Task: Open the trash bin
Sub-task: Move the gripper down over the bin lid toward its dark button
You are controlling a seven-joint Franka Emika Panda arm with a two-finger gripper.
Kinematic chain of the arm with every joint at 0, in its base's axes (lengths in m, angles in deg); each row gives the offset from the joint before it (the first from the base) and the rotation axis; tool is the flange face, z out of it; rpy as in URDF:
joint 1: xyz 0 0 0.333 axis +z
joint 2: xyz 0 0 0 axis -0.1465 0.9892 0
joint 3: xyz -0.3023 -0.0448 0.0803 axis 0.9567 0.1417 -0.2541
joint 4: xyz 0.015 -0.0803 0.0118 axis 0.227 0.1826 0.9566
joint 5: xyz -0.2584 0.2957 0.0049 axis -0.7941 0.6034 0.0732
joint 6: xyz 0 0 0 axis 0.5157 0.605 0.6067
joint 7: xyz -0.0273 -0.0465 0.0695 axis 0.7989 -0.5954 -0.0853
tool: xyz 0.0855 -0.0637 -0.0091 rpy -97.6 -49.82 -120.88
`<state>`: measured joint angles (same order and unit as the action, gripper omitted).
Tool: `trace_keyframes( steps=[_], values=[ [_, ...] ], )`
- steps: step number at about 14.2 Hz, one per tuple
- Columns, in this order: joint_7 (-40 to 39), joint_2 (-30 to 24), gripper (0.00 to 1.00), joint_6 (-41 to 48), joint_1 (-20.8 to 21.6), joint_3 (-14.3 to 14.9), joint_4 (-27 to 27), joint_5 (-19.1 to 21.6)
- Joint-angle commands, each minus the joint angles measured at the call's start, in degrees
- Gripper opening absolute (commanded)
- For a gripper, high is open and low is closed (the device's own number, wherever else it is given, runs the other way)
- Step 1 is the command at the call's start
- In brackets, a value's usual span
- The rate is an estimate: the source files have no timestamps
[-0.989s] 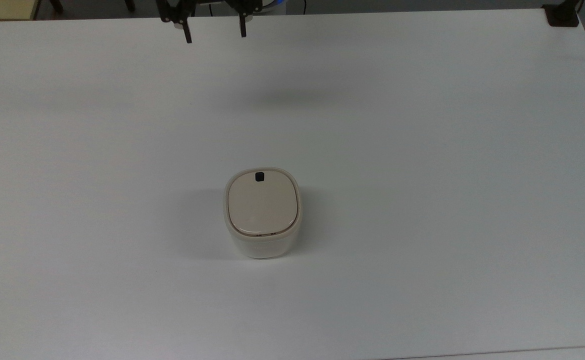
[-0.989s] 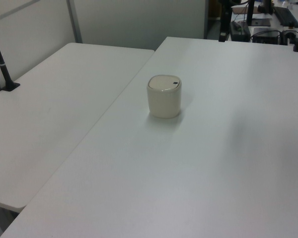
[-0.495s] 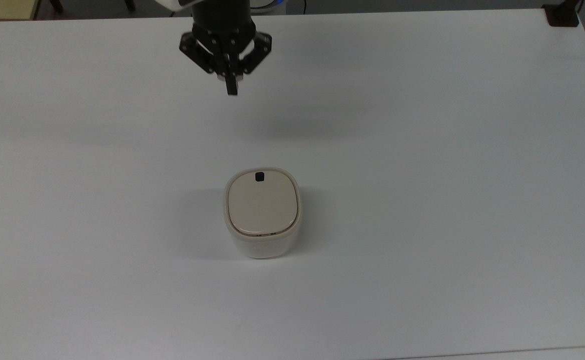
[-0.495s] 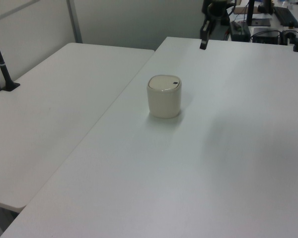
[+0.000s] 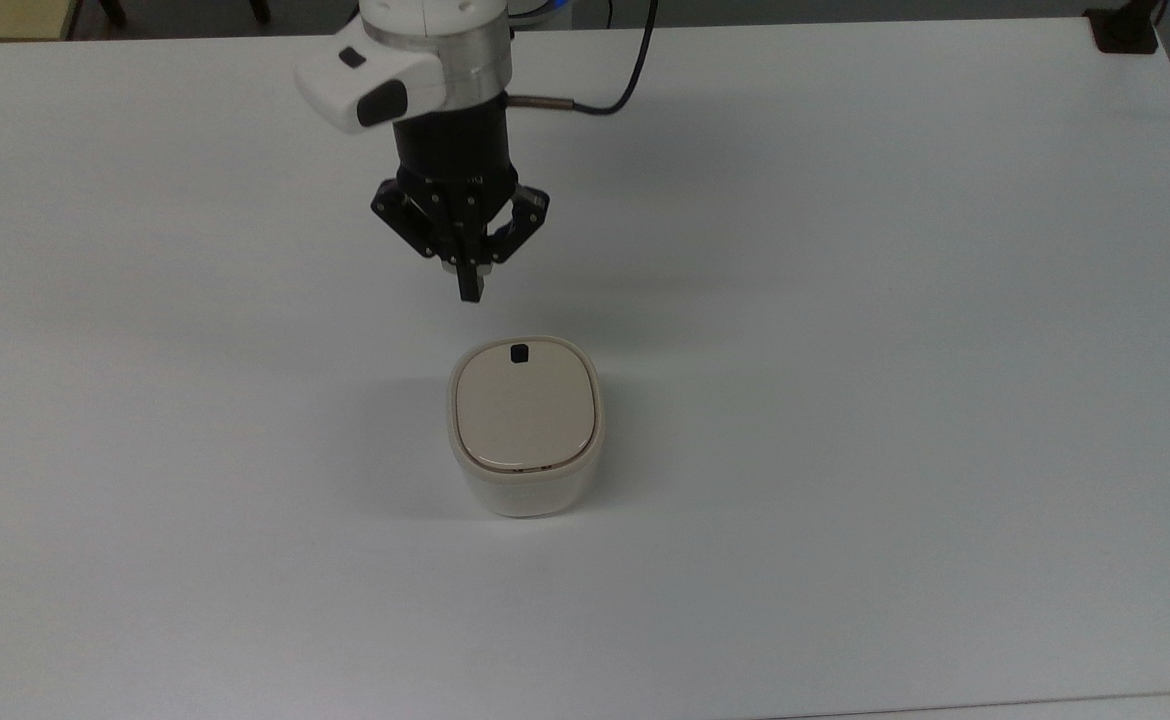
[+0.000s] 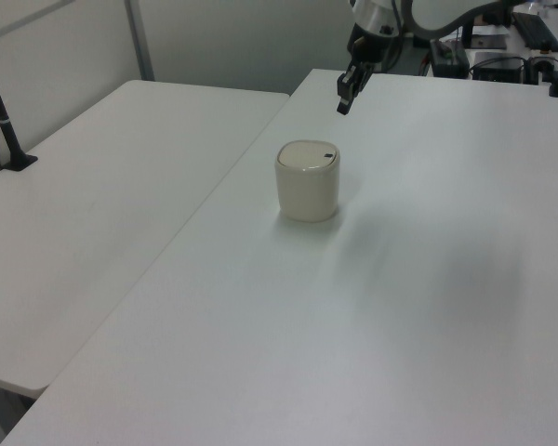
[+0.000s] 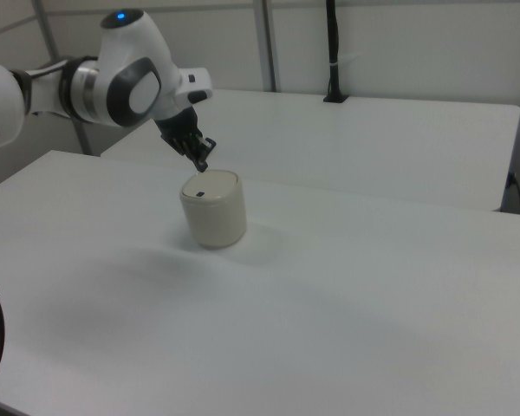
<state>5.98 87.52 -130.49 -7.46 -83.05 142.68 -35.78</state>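
Top view: trash bin sat mid-table, beige lid down, black button on the lid edge nearest the gripper. Gripper's fingers pressed together, holding nothing, just short of the bin.

Left view: gripper hung above and beyond the bin, apart from it.

Right view: gripper was just above the bin's button edge; whether it touched, can't tell.

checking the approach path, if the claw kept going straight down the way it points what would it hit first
Probably the bare white table, just short of the cream-white plastic trash bin; the claw hangs beside its black square button. Depth is unclear.
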Motion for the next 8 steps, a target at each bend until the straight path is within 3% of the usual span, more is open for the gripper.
trace_keyframes(
  steps=[1, 8],
  values=[
    [2.32, 3.05, 0.0, -5.72, 0.53, 0.12, 1.03, 0.73],
    [3.55, 5.6, 0.0, -7.4, 2.11, -0.06, 1.82, 0.82]
  ],
)
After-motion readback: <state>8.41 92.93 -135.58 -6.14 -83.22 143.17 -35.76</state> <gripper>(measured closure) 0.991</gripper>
